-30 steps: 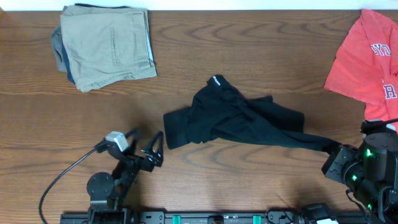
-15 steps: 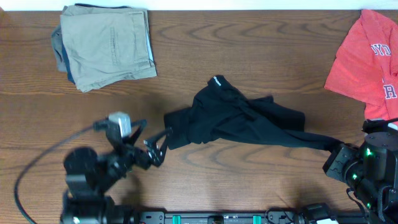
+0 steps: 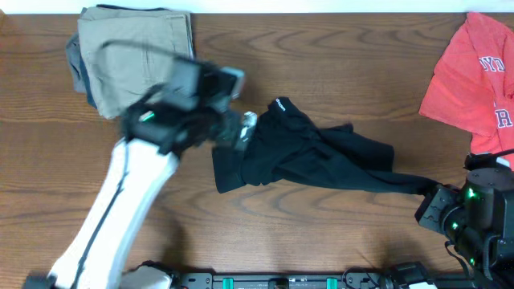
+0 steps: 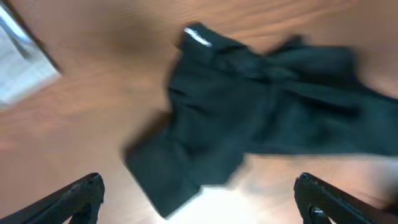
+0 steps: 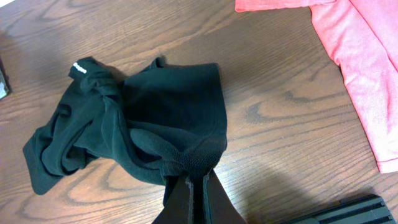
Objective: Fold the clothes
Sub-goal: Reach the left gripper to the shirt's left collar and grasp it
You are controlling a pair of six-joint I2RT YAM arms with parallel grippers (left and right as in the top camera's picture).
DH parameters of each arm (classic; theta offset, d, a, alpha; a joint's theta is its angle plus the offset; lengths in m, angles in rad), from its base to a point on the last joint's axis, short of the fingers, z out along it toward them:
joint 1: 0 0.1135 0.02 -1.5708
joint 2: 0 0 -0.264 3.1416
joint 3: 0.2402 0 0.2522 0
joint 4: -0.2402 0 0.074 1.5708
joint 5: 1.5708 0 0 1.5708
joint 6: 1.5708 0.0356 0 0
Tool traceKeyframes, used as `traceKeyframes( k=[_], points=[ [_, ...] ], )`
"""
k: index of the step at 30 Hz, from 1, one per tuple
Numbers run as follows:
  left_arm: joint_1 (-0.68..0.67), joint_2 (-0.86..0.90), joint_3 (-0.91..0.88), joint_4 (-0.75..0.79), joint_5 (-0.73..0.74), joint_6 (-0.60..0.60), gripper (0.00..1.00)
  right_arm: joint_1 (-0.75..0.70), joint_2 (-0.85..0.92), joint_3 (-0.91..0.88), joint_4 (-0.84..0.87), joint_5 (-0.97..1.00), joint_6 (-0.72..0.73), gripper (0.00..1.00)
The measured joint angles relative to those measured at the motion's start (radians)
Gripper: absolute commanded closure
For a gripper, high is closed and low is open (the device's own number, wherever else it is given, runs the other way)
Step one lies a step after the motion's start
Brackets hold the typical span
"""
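Note:
A crumpled black garment with a small white logo lies mid-table; it also shows in the left wrist view and the right wrist view. My right gripper is shut on its right end, stretched toward the front right. My left gripper hovers at the garment's upper left edge, blurred; in its wrist view its fingers are wide apart and empty above the cloth. A red white-lettered tee lies at the far right, also in the right wrist view.
A stack of folded clothes topped by khaki shorts sits at the back left, just behind my left arm. The table's front edge with a mounting rail runs along the bottom.
My left arm has swung from the front left up and right to the black garment's upper left edge. My right gripper has stayed put, holding the garment.

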Motion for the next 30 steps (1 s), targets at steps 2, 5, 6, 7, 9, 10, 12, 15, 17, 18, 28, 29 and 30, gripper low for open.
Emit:
traceKeyframes(
  k=[2,5,6,7,9,10,12,15,17,18,28,29,30],
  points=[
    [-0.029,0.080,0.005,0.044,-0.096,0.007,0.02,0.000,0.000,0.000,0.000,0.000,0.000,0.99],
    [-0.039,0.202,0.005,0.117,-0.182,0.008,0.02,0.000,0.000,-0.001,-0.002,0.000,0.000,0.99],
    [-0.039,0.244,0.005,0.142,-0.193,0.008,0.02,0.000,0.000,-0.001,-0.001,0.000,-0.001,0.99],
    [-0.037,0.274,0.005,0.163,-0.196,0.007,0.02,0.000,0.000,-0.001,-0.002,0.000,-0.002,0.99],
    [-0.037,0.332,0.005,0.204,-0.193,0.008,0.02,0.000,0.000,-0.002,-0.001,0.001,-0.004,0.99],
    [-0.037,0.360,0.005,0.227,-0.184,0.008,0.02,0.000,0.000,-0.002,-0.002,0.001,-0.004,0.99],
    [-0.038,0.402,0.005,0.260,-0.169,0.007,0.02,0.000,0.000,-0.003,-0.001,0.002,-0.004,0.99],
    [-0.038,0.449,0.005,0.314,-0.151,0.008,0.02,0.000,0.000,-0.003,-0.001,0.002,-0.005,0.99],
    [-0.038,0.471,0.005,0.349,-0.146,0.008,0.02,0.000,0.000,-0.003,-0.001,0.002,-0.005,0.99],
    [-0.038,0.481,0.005,0.365,-0.143,0.008,0.02,0.000,0.000,-0.003,0.000,0.002,-0.005,0.99],
    [-0.038,0.614,0.006,0.504,-0.132,0.008,0.02,0.000,0.000,-0.004,0.006,0.003,-0.005,0.99],
    [-0.038,0.624,0.006,0.515,-0.131,0.008,0.02,0.000,0.000,-0.004,0.009,0.003,-0.005,0.99],
    [-0.038,0.632,0.006,0.525,-0.131,0.009,0.02,0.000,0.000,-0.004,0.011,0.003,-0.005,0.99]
  ],
)
